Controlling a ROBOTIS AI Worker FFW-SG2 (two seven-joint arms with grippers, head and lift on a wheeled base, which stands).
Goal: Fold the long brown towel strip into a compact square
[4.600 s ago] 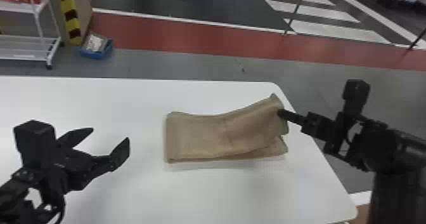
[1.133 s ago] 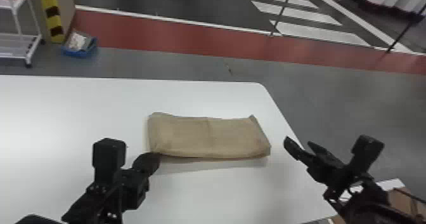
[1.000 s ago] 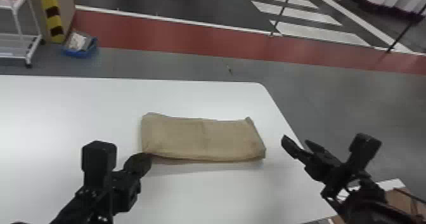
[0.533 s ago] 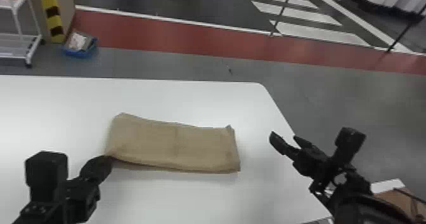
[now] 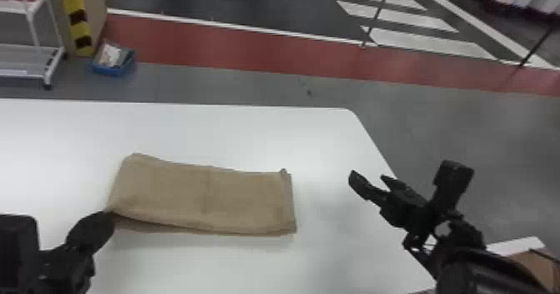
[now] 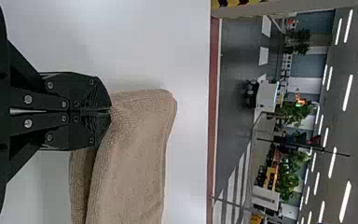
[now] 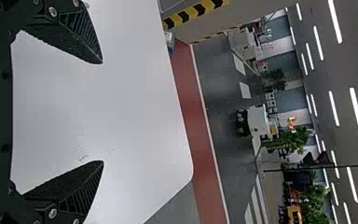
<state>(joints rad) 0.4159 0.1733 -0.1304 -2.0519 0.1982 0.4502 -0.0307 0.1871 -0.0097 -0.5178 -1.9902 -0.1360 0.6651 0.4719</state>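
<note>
White surface point(image 5: 233, 130), gray floor behind with a red band point(image 5: 250, 49). Brown towel point(image 5: 204, 197) lies folded on the surface, left of its right edge; long axis runs left-right, right end angled slightly toward robot, short ends facing left and right. Left tool point(image 5: 110, 215) pinched on towel's near left corner. Right tool point(image 5: 369, 178) spread wide, empty, off the towel's right end, apart from it.
</note>
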